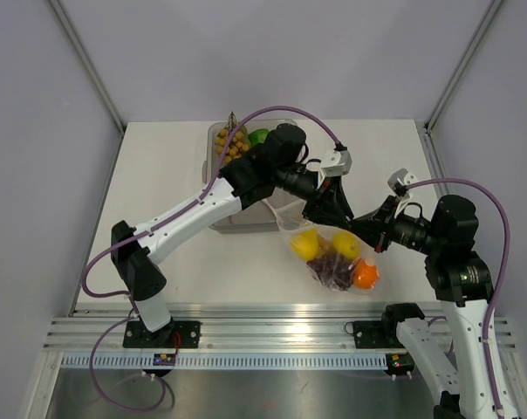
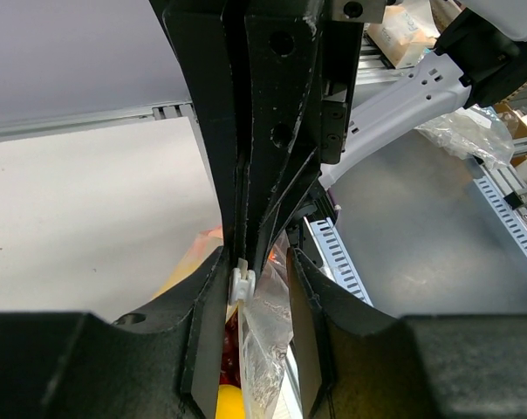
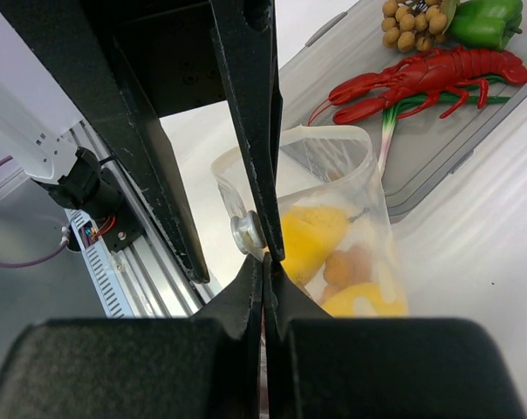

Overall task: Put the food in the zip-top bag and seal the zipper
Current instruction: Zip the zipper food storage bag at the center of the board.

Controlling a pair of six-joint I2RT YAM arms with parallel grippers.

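Food (image 1: 364, 275): inside the zip-top bag (image 1: 320, 262), which hangs in the air at 4 o'clock from centre. Loading looks complete.
Right gripper (image 3: 264, 259): pinched on the bag's mouth edge at 1 o'clock of the bag, probably to anchor it.
Left gripper (image 2: 246, 272): closing on the same edge at 12 o'clock, probably to press the zipper closed.
Zipper: far end appears to gape, so sealing is judged unfinished.
Tray (image 3: 490, 131): at 10 o'clock of the bag, holding a lobster (image 3: 420, 78) and a green pepper (image 3: 486, 22).

Clear bag (image 3: 344, 159) (yellow, purple, orange food (image 1: 333, 269))
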